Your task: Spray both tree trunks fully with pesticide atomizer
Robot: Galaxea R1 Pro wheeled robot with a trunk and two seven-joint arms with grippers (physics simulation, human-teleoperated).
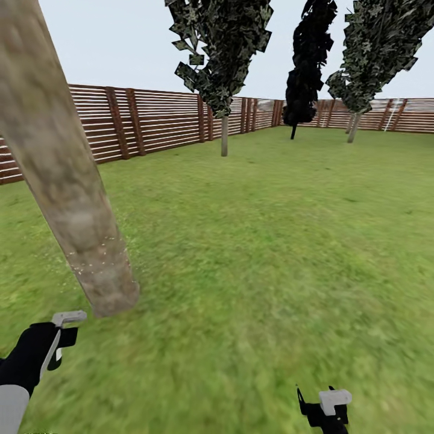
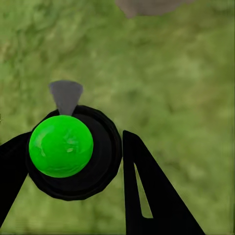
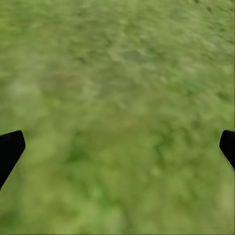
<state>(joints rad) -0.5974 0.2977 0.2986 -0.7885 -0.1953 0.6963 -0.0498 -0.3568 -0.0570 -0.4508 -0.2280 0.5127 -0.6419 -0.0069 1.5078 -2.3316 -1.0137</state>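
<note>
The near tree trunk [image 1: 66, 181], thick and mottled beige-grey, rises from the grass at the left, with fine pale specks on its lower part. My left gripper [image 1: 57, 340] hangs just below and left of its base. In the left wrist view that gripper [image 2: 76, 142] is shut on the pesticide atomizer [image 2: 61, 146], a black round body with a glossy green cap and a grey nozzle pointing toward the trunk's base [image 2: 147, 6]. A second tree [image 1: 224, 135] stands far back by the fence. My right gripper [image 1: 319, 410] is open over bare grass [image 3: 117, 147].
A brown slat fence [image 1: 150, 120] rings the lawn. A near-black conifer [image 1: 307, 60] and another leafy tree [image 1: 354, 126] stand at the far right. Open grass [image 1: 271, 241] stretches between me and the far trees.
</note>
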